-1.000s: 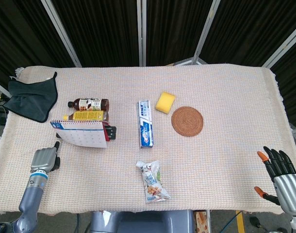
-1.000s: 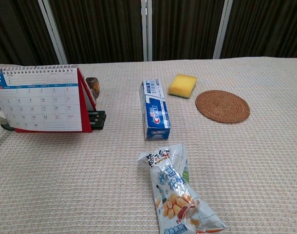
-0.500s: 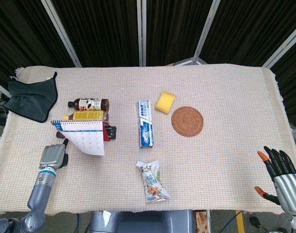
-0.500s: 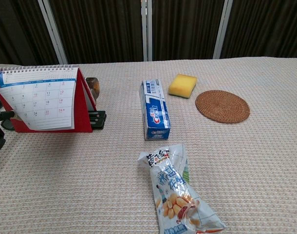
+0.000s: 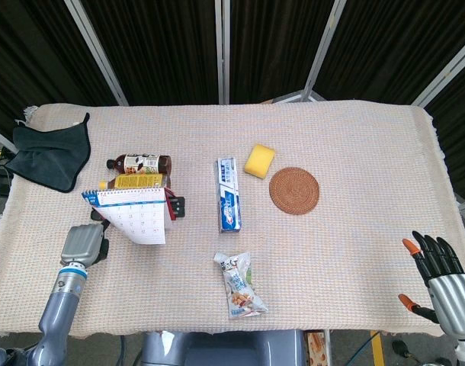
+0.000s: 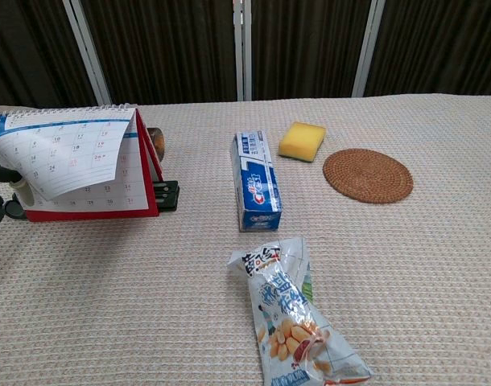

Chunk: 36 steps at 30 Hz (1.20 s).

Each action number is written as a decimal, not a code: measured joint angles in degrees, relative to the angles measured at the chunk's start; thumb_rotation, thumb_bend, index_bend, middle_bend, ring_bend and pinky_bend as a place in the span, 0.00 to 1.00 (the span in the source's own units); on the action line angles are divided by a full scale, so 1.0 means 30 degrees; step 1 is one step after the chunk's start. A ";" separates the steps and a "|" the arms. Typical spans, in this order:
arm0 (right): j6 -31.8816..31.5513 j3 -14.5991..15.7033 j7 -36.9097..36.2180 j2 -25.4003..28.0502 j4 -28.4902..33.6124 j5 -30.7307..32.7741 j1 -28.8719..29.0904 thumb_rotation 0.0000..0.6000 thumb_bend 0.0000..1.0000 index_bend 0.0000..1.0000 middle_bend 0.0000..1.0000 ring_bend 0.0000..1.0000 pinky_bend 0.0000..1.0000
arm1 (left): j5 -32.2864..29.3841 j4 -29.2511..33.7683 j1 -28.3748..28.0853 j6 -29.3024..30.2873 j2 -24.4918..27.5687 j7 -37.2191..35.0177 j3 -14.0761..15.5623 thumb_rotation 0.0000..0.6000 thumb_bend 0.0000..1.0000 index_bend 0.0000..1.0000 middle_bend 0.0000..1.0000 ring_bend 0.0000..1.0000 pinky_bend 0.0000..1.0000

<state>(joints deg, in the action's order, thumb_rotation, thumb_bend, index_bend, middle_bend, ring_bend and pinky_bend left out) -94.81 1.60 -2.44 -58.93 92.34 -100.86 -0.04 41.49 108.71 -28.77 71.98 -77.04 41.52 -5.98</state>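
Left hand (image 5: 81, 245), lower left of the head view, pinches a lifted calendar (image 5: 133, 216) page near the table's (image 5: 354, 229) left edge. Right hand (image 5: 444, 278) is held above the table's lower right corner, fingers spread and empty, with open cloth between it and the snack bag (image 5: 240, 286).

calendar (image 5: 133, 217) L, bottles (image 5: 139, 172) behind | toothpaste box (image 5: 229, 194) ctr | coaster (image 5: 294, 191) R | snack bag (image 5: 240, 285) front

Red-backed white calendar (image 6: 76, 165); blue-and-white toothpaste box (image 6: 256, 180); yellow sponge (image 6: 302, 141); brown woven coaster (image 6: 367, 174); dark grey cloth (image 5: 49, 155); beige woven tablecloth (image 5: 347, 221).
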 measured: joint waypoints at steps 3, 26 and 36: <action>-0.0079 0.0014 -0.0011 -0.0003 0.0010 -0.0085 -0.0019 1.00 0.03 0.00 0.00 0.00 0.00 | 0.0482 0.0260 0.0038 0.0389 0.0283 -0.0125 0.0044 1.00 0.68 0.00 0.66 0.69 0.63; 0.0058 -0.0001 -0.0092 -0.0019 -0.0021 0.0076 -0.0001 1.00 0.03 0.00 0.00 0.00 0.00 | 0.6002 0.0295 0.0119 0.3011 0.0603 -0.2050 -0.0905 1.00 0.65 0.00 0.40 0.48 0.47; 0.0170 -0.0012 0.0016 -0.0070 -0.0064 0.0148 0.0027 1.00 0.03 0.00 0.00 0.00 0.00 | 0.5698 -0.0046 0.0013 0.2097 0.1488 -0.2363 -0.1309 1.00 0.38 0.00 0.01 0.09 0.18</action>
<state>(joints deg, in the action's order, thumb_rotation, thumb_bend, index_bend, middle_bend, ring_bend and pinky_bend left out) -94.30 1.57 -2.40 -59.14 92.14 -100.42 0.04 58.58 108.57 -28.73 78.27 -72.58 34.43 -9.90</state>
